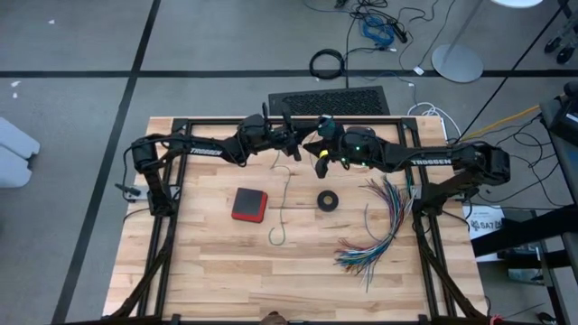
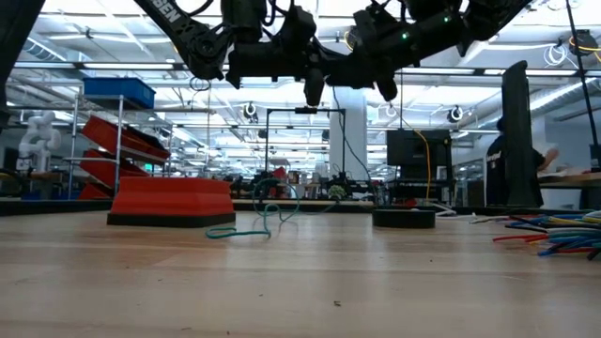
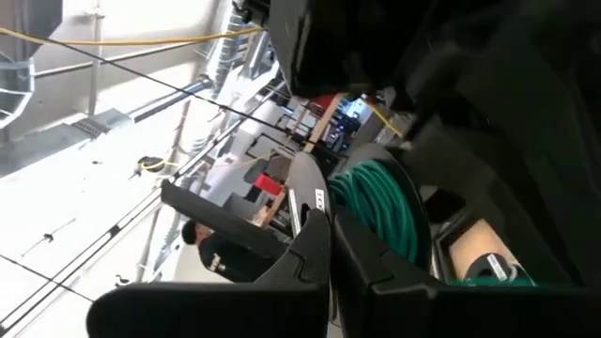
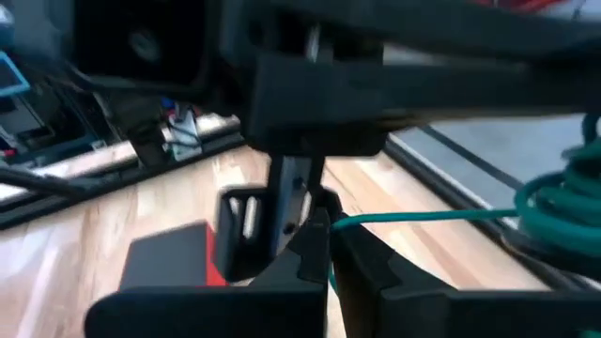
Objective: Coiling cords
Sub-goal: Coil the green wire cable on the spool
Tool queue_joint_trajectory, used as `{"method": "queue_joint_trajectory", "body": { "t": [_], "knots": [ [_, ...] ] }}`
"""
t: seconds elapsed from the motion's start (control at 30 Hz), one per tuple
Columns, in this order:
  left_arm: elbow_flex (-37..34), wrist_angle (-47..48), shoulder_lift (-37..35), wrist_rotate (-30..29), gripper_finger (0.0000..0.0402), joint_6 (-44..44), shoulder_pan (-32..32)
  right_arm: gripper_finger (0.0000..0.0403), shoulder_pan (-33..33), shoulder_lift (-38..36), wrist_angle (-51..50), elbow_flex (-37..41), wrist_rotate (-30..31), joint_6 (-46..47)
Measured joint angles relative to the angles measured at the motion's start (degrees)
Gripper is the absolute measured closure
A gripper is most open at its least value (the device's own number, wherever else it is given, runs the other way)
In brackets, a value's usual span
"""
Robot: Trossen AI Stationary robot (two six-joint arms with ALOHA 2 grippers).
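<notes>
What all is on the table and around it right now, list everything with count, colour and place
teal-green cord: one, teal-green, trailing across table centre, part coiled up by the arms
red box: one, red on black base, left of centre
black ring: one, black, right of centre
wire bundle: one, multicoloured, fanned at right
table: one, light wood
person: one, dark clothing, room behind
left gripper: one, dark, raised at table's far edge, jaws shut
right gripper: one, dark, raised beside it, jaws shut on teal-green cord
</notes>
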State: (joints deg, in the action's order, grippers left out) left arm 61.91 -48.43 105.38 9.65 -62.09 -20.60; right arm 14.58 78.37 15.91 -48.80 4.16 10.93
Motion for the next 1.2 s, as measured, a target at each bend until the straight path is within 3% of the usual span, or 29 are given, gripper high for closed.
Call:
{"method": "queue_joint_trajectory", "body": {
  "t": [0.37, 0.67, 0.83, 1.2],
  "knots": [
    [-0.09, -3.46, 0.13, 0.96, 0.0402, -0.44, -0.62, 0.0403, -1.8, -2.01, 3.01, -0.04, 2.55, 0.43],
    [-0.35, -1.22, 0.78, 2.44, 0.0401, 0.25, -2.37, 0.0403, -3.12, -4.26, 2.32, -0.42, 9.88, -0.54],
    [-0.26, -3.32, 0.33, 1.97, 0.0401, 1.4, -2.54, 0.0403, -3.16, -4.25, 3.78, -0.46, 10.65, 1.93],
    [-1.98, -2.77, 0.31, 1.07, 0.0401, 1.65, -3.55, 0.0403, -3.12, -6.88, -3.01, -0.33, 12.13, 1.3]
  ]
}}
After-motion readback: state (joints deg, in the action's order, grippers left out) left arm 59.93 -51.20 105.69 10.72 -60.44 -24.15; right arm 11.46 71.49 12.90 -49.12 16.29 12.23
